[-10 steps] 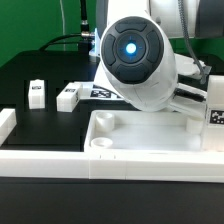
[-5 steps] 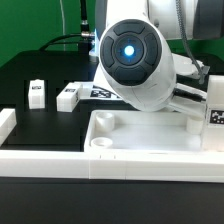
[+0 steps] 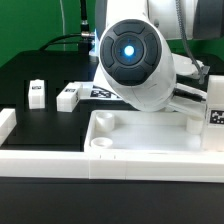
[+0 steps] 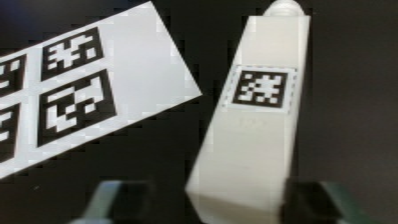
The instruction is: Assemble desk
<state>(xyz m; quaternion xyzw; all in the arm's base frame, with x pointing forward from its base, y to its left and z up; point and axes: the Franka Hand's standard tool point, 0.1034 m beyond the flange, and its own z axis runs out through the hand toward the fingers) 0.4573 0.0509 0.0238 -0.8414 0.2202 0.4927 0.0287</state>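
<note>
the pincer stood wide, with a finger on either side of a white leg that lay flat on the black table; a dark gap showed between the left finger and the leg, so nothing was gripped yet; the leg ran lengthways out ahead of the pincer, tag facing up, at a slight slant to the fingers; the marker board lay just beside the leg, apart from it; in the exterior view the arm's round joint hid the pincer; the tabletop, a second leg and a third leg sat well apart from it; the risk, as i judged it, was in the closing; the fingers sat near one end of the leg, so a lift might let the far end droop or swing; the slant might make the leg twist as the fingers met it, or skid toward the marker board.
</note>
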